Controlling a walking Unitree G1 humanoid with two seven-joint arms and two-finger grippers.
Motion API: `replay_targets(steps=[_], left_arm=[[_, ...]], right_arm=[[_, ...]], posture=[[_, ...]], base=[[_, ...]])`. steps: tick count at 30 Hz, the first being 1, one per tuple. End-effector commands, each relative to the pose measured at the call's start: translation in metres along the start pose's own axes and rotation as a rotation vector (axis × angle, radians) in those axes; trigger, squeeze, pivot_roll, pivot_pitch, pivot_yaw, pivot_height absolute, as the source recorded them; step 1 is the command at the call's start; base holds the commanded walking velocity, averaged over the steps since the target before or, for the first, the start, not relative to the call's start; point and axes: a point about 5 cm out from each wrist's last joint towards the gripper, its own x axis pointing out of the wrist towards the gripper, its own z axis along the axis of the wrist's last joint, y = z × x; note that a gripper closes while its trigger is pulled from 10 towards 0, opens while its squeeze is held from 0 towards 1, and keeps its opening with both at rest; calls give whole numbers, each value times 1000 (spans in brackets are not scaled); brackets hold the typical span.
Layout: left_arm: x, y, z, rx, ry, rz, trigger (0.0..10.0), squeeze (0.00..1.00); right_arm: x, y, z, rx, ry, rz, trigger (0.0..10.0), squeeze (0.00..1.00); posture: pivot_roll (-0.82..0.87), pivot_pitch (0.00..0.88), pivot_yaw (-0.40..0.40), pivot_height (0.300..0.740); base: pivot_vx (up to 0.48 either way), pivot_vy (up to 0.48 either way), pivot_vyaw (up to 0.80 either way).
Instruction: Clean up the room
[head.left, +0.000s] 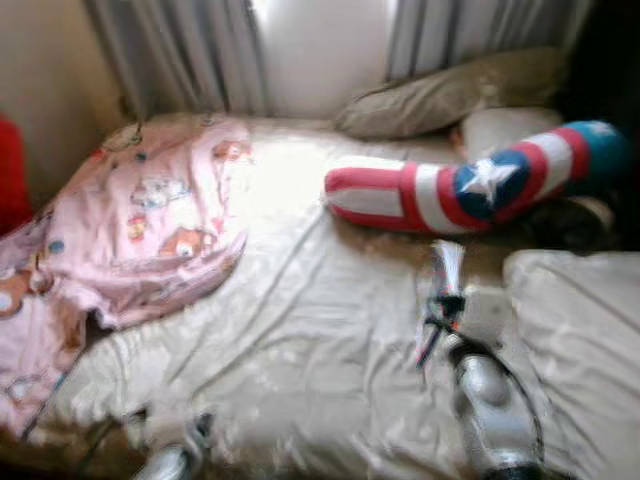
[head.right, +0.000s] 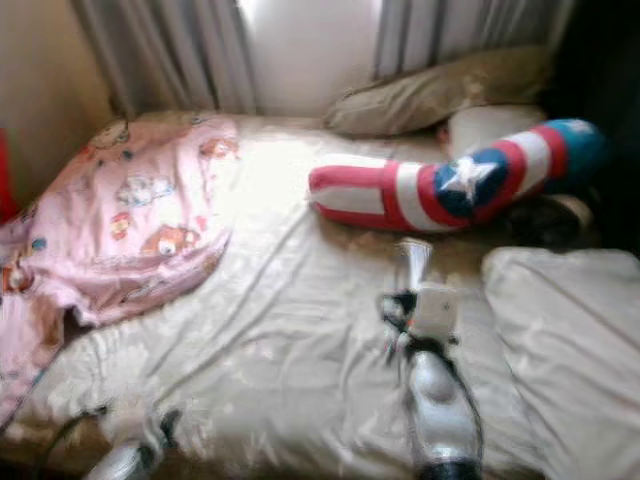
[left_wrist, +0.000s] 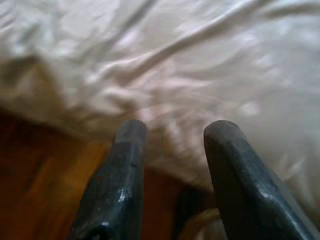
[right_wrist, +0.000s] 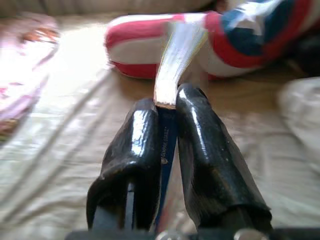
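Observation:
My right gripper is shut on a thin flat item, blue between the fingers and shiny white at its far end. I hold it upright above the middle right of the bed's white sheet, short of a red, white and blue star bolster. My left gripper is open with nothing in it, low at the near edge of the bed where sheet meets brown floor. A crumpled pink cartoon blanket covers the bed's left side.
An olive pillow lies at the head of the bed under grey curtains. A white pillow fills the near right. Something red stands at the left wall. The picture is blurred.

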Motion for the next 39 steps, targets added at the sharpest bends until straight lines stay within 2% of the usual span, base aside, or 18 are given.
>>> replay_targets(steps=[1,5,10,12,16,18,22,24,25,26,27,28,30,36,39], left_arm=[[4,-14,9,-5,-30,-38,10000,0],[4,-15,9,-4,-31,-40,10000,0],[7,-17,23,-35,-93,-46,10000,0],[9,-19,38,-31,-157,-57,10000,0],[11,-25,66,-22,-283,-108,10000,0],[11,-26,72,-21,-312,-118,10000,0],[10,-26,87,42,-388,-166,10000,0],[9,-25,94,75,-427,-193,10000,0],[6,-26,101,111,-478,-227,10000,0],[6,-26,101,111,-478,-227,10000,0],[4,-26,107,106,-519,-239,10000,0],[3,-25,110,74,-542,-241,10000,0],[-1,-27,115,91,-589,-267,10000,0],[-6,-25,122,52,-644,-277,10000,0],[-7,-27,127,36,-661,-268,10000,0]], right_arm=[[0,-8,6,-12,-34,-14,10000,0],[0,-4,7,-1,-41,11,10000,0],[-1,5,12,62,-73,81,10000,0],[-1,8,12,55,-74,91,10000,0],[-2,3,10,102,-84,45,10000,0],[-2,2,12,110,-96,43,10000,0],[-4,0,12,34,-104,38,10000,0],[-4,-1,14,47,-115,34,10000,0],[-5,-1,17,57,-133,41,10000,0],[-5,-1,17,57,-133,41,10000,0],[-6,-1,18,55,-146,52,10000,0],[-7,-1,19,49,-152,58,10000,0],[-8,-2,20,51,-165,65,10000,0],[-9,-5,14,55,-140,34,10000,0],[-7,3,14,71,-118,50,10000,0]], posture=[[-19,30,19,740],[-20,31,18,740],[-16,33,18,740],[-20,34,21,740],[-14,38,26,740],[-14,38,26,740],[-26,37,35,740],[-29,33,35,740],[-29,28,40,740],[-29,28,40,740],[-28,22,43,740],[-28,20,43,740],[-27,16,44,740],[-29,0,43,740],[-26,0,47,735]], base=[[0,0,0],[0,0,0],[0,0,0],[0,0,0],[0,0,0],[0,0,0],[0,0,0],[0,0,0],[0,0,0],[0,0,0],[0,0,0],[0,0,0],[0,0,0],[0,0,0],[0,0,0]])
